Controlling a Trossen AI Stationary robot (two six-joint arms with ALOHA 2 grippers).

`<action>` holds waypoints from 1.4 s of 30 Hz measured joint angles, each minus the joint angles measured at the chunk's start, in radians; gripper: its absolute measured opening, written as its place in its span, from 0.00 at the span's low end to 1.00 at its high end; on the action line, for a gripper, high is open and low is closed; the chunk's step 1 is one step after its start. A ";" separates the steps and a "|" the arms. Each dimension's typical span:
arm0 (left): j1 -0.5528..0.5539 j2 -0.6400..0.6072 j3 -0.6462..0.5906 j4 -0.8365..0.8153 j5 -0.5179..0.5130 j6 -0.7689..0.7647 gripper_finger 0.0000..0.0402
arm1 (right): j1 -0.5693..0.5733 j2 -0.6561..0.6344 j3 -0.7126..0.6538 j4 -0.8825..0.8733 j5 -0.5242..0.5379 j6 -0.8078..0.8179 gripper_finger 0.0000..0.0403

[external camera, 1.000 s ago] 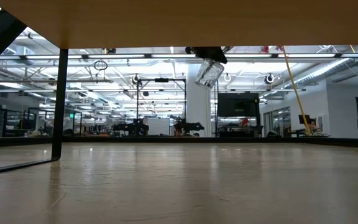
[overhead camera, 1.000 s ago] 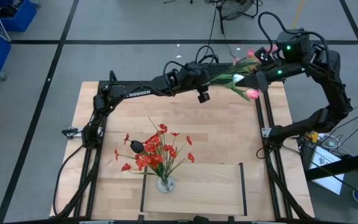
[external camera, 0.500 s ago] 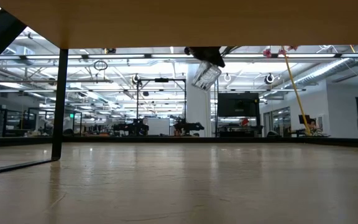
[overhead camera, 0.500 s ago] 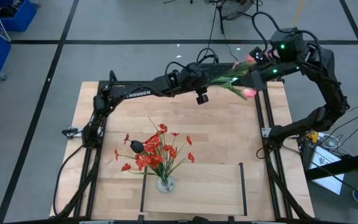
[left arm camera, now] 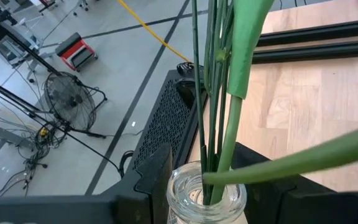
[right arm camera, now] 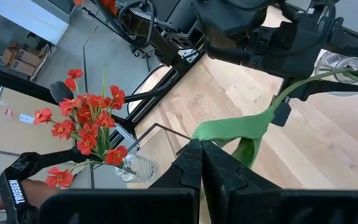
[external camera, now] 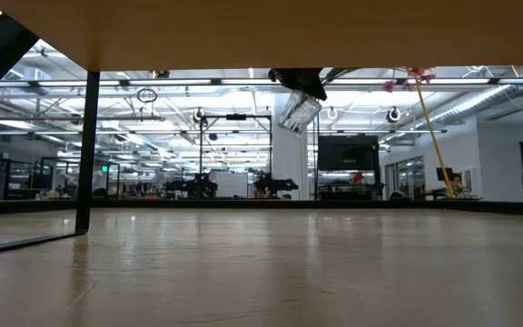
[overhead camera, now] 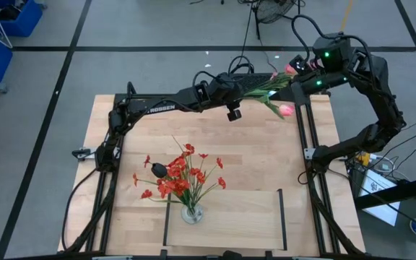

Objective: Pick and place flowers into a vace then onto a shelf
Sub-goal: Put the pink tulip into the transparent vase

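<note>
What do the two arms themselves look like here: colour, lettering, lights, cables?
Both arms are black and jointed. The left arm has white lettering along its link. The right arm shows green lights near its wrist, with a black cable looping above. The right gripper has dark, flat fingers.

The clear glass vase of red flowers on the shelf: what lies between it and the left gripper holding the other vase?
In the high view, only bare light-wood tabletop separates the clear glass vase of red flowers from the left gripper.

You have the clear glass vase [left arm camera: 207, 200] at the bottom centre of the frame, thin green stems [left arm camera: 211, 93] rising from its mouth to the top edge. A broad leaf [left arm camera: 248, 43] hangs at upper centre. Light-wood worktop [left arm camera: 303, 106] fills the right; a floor fan [left arm camera: 73, 102] stands at left.
</note>
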State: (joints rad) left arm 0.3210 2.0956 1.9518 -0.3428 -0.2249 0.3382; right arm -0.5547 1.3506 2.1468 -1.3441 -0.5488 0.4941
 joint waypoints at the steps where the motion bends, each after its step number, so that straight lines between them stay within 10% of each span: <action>1: 0.000 0.000 0.000 0.000 0.003 0.000 0.37 | 0.000 0.000 0.000 0.001 0.000 0.001 0.00; 42: -0.015 -0.057 0.000 0.054 0.084 -0.042 0.37 | -0.061 0.177 0.000 0.013 0.026 -0.229 0.00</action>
State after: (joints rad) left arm 0.3061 2.0384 1.9518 -0.2886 -0.1406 0.2959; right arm -0.6159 1.5273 2.1468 -1.3309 -0.5227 0.2651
